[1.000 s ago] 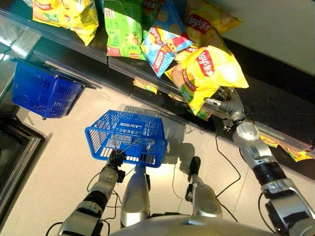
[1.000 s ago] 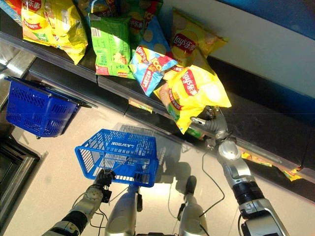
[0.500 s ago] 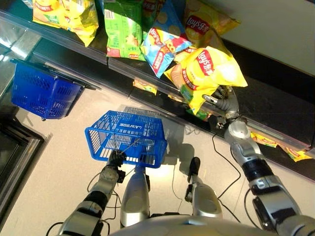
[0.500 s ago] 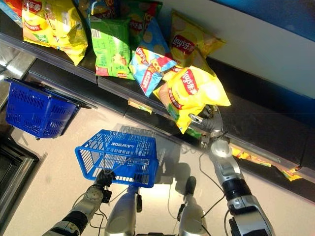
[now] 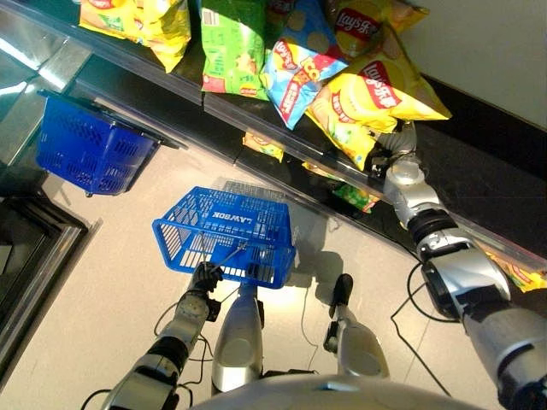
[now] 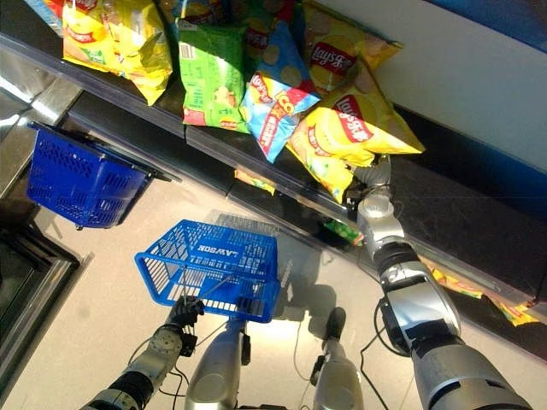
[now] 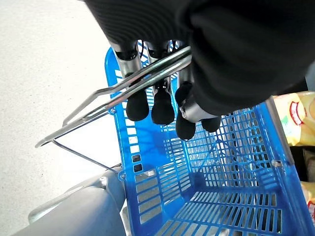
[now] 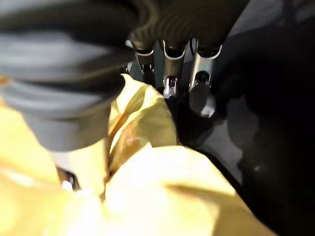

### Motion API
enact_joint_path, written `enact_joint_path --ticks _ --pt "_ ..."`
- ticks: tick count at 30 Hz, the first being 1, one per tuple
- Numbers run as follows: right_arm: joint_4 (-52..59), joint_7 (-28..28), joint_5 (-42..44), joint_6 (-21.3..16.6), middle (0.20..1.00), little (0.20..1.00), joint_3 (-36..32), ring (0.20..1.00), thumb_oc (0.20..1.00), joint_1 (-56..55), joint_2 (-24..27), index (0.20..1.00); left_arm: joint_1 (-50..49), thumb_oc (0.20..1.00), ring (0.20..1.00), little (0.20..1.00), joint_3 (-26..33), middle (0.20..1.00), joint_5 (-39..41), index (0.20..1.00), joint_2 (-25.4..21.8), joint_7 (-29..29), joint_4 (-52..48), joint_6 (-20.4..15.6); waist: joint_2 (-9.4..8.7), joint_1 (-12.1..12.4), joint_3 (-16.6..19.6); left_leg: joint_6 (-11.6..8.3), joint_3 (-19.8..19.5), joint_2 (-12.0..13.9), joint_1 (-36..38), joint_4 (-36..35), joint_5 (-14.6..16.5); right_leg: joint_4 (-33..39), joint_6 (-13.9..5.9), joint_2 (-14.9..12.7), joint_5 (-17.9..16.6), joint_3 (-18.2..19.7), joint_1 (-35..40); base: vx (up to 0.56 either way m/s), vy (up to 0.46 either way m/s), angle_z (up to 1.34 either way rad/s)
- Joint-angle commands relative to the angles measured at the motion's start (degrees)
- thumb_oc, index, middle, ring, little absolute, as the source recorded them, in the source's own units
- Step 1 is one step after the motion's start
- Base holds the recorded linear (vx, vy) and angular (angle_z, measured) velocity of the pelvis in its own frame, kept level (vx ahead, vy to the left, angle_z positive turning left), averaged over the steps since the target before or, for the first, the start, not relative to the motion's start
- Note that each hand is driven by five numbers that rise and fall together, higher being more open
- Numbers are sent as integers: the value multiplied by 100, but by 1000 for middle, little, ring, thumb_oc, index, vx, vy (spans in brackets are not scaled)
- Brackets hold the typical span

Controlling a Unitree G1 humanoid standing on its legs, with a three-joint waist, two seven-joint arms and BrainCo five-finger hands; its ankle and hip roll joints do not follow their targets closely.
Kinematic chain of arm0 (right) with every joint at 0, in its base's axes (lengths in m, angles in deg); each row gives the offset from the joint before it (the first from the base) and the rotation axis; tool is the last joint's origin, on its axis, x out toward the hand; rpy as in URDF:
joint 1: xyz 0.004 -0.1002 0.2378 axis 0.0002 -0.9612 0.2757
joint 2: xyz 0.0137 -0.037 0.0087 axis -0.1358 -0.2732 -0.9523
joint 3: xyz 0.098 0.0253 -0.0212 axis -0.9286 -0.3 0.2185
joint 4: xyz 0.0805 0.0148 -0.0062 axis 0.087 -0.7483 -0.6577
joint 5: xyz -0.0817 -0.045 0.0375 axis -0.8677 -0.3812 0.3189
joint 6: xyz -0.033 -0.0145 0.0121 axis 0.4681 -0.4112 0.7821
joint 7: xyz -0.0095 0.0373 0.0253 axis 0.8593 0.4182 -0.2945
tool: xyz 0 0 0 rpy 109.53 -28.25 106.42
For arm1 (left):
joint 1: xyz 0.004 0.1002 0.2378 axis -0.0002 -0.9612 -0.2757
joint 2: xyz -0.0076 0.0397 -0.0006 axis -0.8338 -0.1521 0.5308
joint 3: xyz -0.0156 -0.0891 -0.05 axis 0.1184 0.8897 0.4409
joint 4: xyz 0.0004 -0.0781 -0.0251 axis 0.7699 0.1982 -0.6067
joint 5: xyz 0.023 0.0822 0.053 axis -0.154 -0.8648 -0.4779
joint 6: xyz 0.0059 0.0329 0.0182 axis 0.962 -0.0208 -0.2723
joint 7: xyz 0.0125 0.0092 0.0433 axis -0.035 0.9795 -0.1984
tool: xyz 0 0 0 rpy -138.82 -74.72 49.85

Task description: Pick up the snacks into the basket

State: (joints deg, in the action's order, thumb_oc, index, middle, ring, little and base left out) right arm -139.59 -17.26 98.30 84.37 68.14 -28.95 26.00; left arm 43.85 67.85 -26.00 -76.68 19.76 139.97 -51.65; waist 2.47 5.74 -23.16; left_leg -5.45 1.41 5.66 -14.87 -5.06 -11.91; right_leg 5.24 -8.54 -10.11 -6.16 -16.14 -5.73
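A blue wire basket (image 5: 218,220) hangs low above the floor in front of me. My left hand (image 5: 205,278) is shut on its metal handle (image 7: 138,78), the fingers (image 7: 150,103) curled over the bars; the basket (image 7: 216,196) holds nothing. Up at the shelf, my right hand (image 5: 395,158) is closing on the lower corner of a yellow chip bag (image 5: 389,85). In the right wrist view the thumb lies in front of the yellow bag (image 8: 162,196) and the fingers (image 8: 170,73) curl behind it. The bag leans out over the shelf's front edge.
The shelf (image 5: 171,85) carries more bags: green (image 5: 231,47), blue (image 5: 299,73), and yellow ones at the far left (image 5: 137,17). A second blue basket (image 5: 90,145) sits under the shelf at left. Small packets (image 5: 263,145) lie on the lower ledge.
The camera has shifted a little. My right hand has moved in and slightly down towards the shelf with the yellow bag, and the forearm now points more steeply up. The left hand and basket are unmoved.
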Motion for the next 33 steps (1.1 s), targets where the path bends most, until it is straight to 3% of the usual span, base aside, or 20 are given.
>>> enact_joint_path --ticks 1,13,22,29,33 --pt "-283 63 -124 216 200 200 164 200 200 196 -187 200 -357 200 200 200 -523 200 -59 200 -377 243 268 126 111 442 -69 215 157 -469 -19 6 411 -205 -193 -224 -341 189 -590 0 0 0" --pt "551 15 394 -48 200 200 -364 200 200 -760 -174 200 -314 200 200 200 -334 200 2 200 -247 264 366 159 75 241 -86 215 233 -405 82 6 451 -263 -150 -153 -270 341 -600 -9 -3 0" --pt "1841 -19 987 -382 200 200 -1415 200 200 -1687 1033 200 -54 200 200 200 76 200 23 200 -283 216 679 237 -106 -99 47 197 283 -360 139 6 479 -351 -132 -125 -231 407 -643 -3 -4 0" --pt "1872 307 1428 -536 200 200 -1941 200 200 -1843 2181 200 91 200 200 200 224 200 26 200 -359 100 940 270 -197 -268 215 189 351 -333 248 6 525 -411 -133 -107 -185 475 -634 0 0 0" --pt "1977 528 1753 -621 200 200 -2092 200 200 -1903 2474 200 109 200 200 200 235 200 -13 200 -382 33 1016 284 -224 -324 301 181 374 -328 300 6 542 -411 -133 -92 -171 508 -621 28 -9 -7"
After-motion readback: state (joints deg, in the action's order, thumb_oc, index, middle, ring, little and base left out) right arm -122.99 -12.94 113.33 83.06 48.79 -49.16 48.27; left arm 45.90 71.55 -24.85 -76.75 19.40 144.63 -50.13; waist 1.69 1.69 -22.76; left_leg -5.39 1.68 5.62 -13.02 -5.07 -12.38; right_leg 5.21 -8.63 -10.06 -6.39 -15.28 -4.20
